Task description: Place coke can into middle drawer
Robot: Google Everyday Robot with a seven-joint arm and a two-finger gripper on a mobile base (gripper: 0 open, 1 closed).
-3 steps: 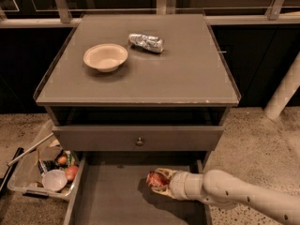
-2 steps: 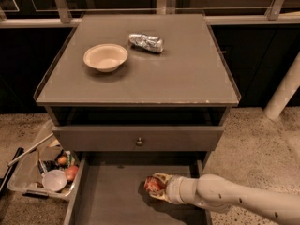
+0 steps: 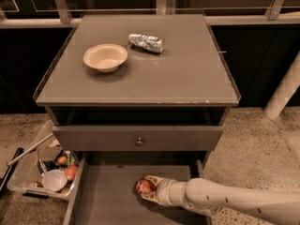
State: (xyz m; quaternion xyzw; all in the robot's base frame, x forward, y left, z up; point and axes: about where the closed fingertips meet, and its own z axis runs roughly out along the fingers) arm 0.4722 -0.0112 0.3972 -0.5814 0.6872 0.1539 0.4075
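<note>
The coke can [image 3: 143, 186] is a small red can at the tip of my gripper [image 3: 149, 188]. My pale arm reaches in from the lower right. The gripper is opening around the can, low over the grey floor of the open middle drawer [image 3: 108, 200], near its centre. I cannot tell if the can touches the floor. The drawer is pulled out below the closed drawer front with a round knob [image 3: 138, 141].
On the cabinet top [image 3: 187, 74] stand a cream bowl [image 3: 105, 56] and a crumpled silver packet [image 3: 146, 42]. A clear bin [image 3: 42, 170] with odds and ends sits on the speckled floor left of the drawer. A white post [image 3: 284, 90] stands at right.
My gripper with the can has moved a little to the left and forward over the drawer floor. Bowl and packet have not moved.
</note>
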